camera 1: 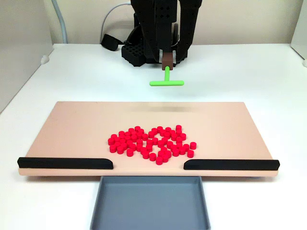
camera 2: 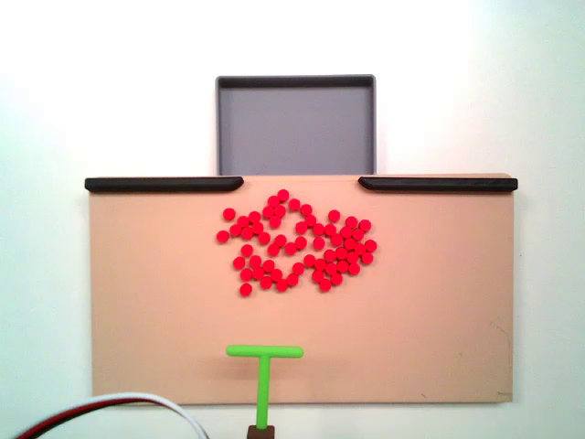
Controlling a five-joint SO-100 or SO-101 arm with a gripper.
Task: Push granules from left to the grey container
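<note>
1. Dozens of red granules lie in a loose cluster on the tan board, near its middle; in the other fixed view the cluster sits a little toward the edge with the black bars.
2. Two black bars run along that edge, with a gap between them.
3. The grey container sits just beyond the gap, touching or nearly touching the board edge; its inside holds no granules.
4. A green T-shaped stick hangs from the black arm, its crossbar toward the granules but well apart from them.
5. The stick's stem ends in a brown block at the arm's tip; whether the gripper is clenched on it cannot be told.
6. A white cable curves across one corner of the view.
</note>
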